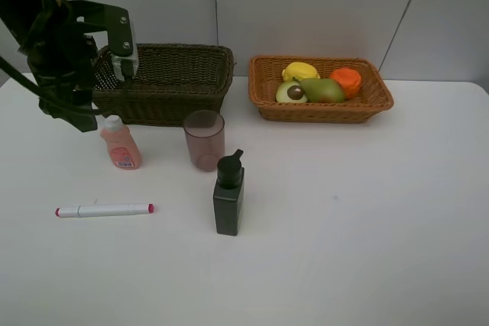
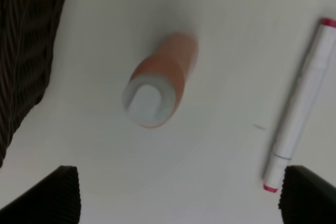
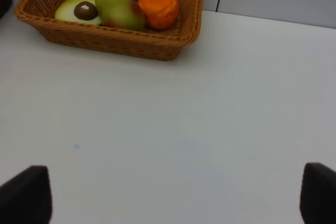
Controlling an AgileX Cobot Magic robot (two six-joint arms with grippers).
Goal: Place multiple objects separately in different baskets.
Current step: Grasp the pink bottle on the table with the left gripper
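Four items are waiting on the bench [image 1: 367,219] and the left arm [image 1: 53,51] is hovering over the first of them. The peach-pink bottle [image 2: 168,72] is standing upright just in front of the dark basket [image 1: 164,82], its long axis pointing straight up at the wrist camera, white cap [image 2: 148,102] on top. The left fingers [image 2: 50,195] are hanging spread wide with nothing between them, and the bottle is sitting below them, inside the gap and a touch toward the basket side. I'm reading the coming move as a straight drop onto that cap and neck. The left arm is plainly the nearer one. The right fingers [image 3: 23,195] are also gaping wide and gripping nothing, looking across bare bench toward the orange-tan basket [image 3: 173,45], well apart from anything loose.

Counting now: two baskets. One bottle, one cup [image 1: 204,139], one pump bottle [image 1: 229,195] and one marker [image 1: 104,209] are making up the four on the bench; the marker is lying flat, running left to right in the high view, near the bottle but not touching it. Four fruits are resting in the orange-tan basket: one lemon [image 1: 300,71], one orange [image 1: 346,80], one pear [image 1: 322,90], one avocado half [image 1: 291,92]. No item is showing inside the dark basket, so the fruit half is looking done and the other half is not yet begun.
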